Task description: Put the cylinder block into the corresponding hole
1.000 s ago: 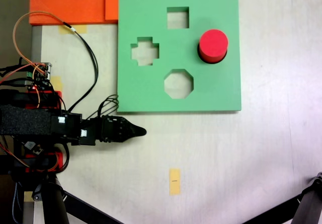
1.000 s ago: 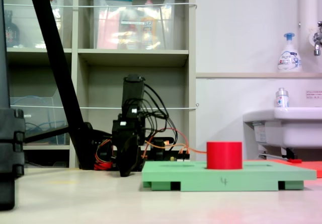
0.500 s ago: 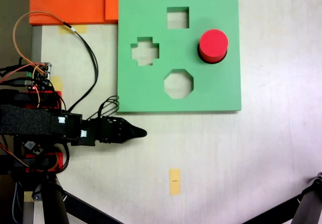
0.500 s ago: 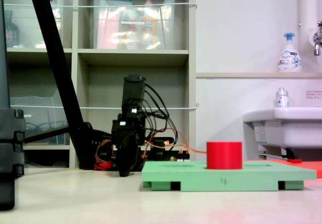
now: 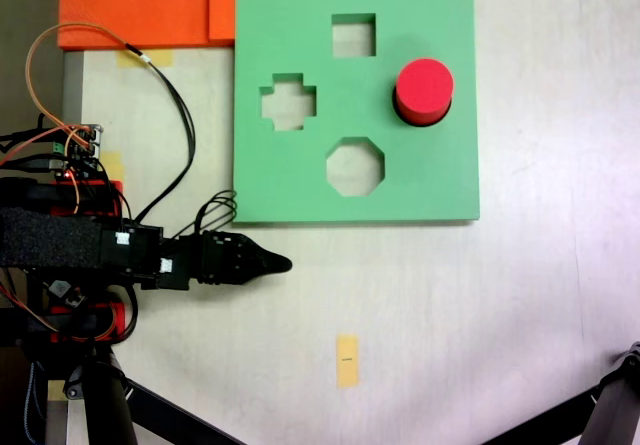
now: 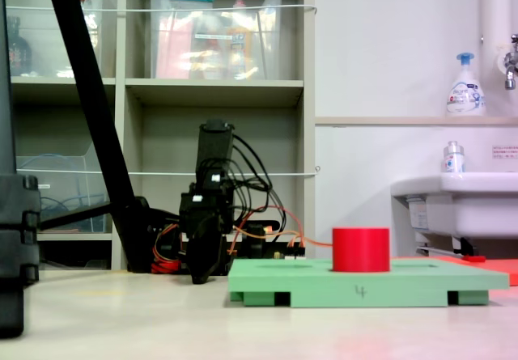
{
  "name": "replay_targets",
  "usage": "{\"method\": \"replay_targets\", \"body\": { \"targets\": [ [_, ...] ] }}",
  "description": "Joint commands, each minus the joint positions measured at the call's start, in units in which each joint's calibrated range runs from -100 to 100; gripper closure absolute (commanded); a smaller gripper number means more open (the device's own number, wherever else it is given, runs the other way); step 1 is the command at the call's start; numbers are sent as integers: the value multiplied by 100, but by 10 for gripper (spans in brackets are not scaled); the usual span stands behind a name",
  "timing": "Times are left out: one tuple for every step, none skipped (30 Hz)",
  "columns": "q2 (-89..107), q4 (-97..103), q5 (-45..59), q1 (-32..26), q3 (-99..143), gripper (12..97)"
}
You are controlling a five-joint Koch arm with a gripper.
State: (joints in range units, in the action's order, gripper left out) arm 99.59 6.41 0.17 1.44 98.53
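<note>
On the green foam board (image 5: pixel 300 180), at roughly three o'clock from its centre in a fixed view, the red cylinder block (image 5: pixel 424 87) stands upright in the round cutout (image 5: pixel 398 113), a dark crescent of which shows at its lower-left edge; in a fixed view (image 6: pixel 361 249) it rises well proud of the board. Nothing has shifted over the last second: the gripper (image 5: pixel 280 262) remains parked low off the board's seven o'clock corner, well apart from the block and holding nothing, its jaws partly open. In my judgement the placement is complete and the arm is at rest.
</note>
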Motion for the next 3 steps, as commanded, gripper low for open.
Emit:
{"method": "replay_targets", "body": {
  "targets": [
    [41, -415, -24, 34, 147, 580],
    [41, -415, -24, 34, 147, 580],
    [41, -415, -24, 34, 147, 580]
  ]
}}
